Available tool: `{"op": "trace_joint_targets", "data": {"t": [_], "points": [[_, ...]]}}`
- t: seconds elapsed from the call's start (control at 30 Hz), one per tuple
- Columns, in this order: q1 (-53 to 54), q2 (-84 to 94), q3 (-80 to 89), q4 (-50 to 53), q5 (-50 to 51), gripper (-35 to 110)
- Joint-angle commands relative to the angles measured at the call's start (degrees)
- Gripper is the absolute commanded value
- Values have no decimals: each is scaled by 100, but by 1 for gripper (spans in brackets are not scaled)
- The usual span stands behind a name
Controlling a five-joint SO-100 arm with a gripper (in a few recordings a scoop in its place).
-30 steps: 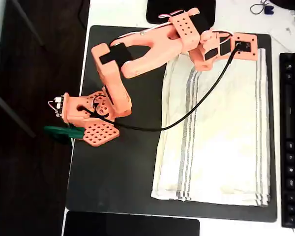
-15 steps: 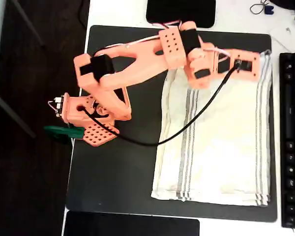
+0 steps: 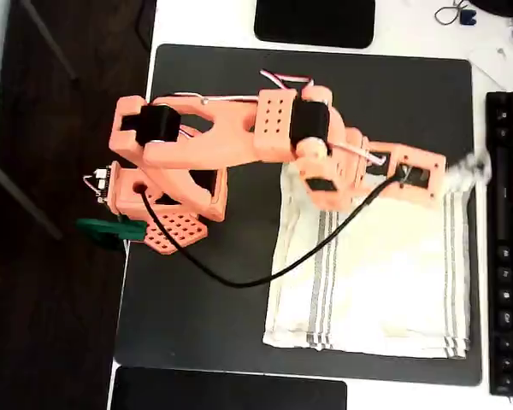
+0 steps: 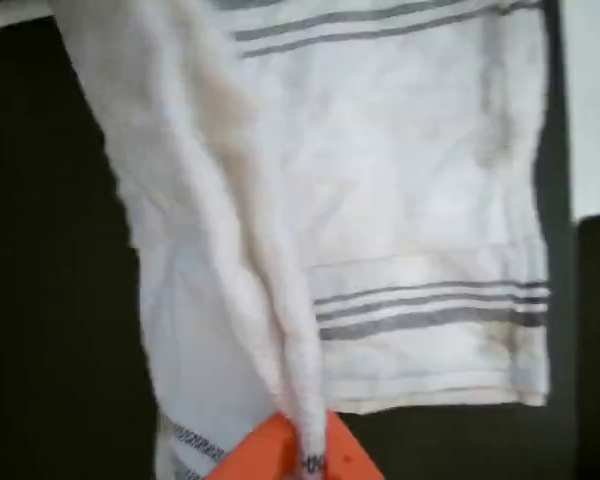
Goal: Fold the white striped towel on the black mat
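Observation:
The white striped towel (image 3: 385, 282) lies on the right half of the black mat (image 3: 205, 316), its grey stripes running up and down the overhead view. My orange gripper (image 3: 451, 176) is shut on the towel's far right corner, which is lifted and blurred. In the wrist view the towel (image 4: 400, 180) hangs from the gripper (image 4: 306, 456) as a pulled-up ridge, while the rest lies flat on the mat (image 4: 50, 330). An orange finger (image 4: 265, 452) shows at the bottom edge, pressed against the cloth.
A black keyboard (image 3: 509, 248) runs along the mat's right edge. Glossy black rectangles sit above (image 3: 315, 21) and below (image 3: 231, 391) the mat. The arm's base (image 3: 158, 205), held by a green clamp (image 3: 109, 229), stands on the mat's left side, and a black cable (image 3: 265, 273) loops over the towel.
The gripper has moved down the overhead picture from the mat's top right corner, drawing the towel's far corner with it. The towel's far edge has lifted off the mat.

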Motion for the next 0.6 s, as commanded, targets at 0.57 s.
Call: {"op": "trace_joint_targets", "data": {"t": [0.57], "points": [[2250, -782, 519, -2145, -1406, 4]]}}
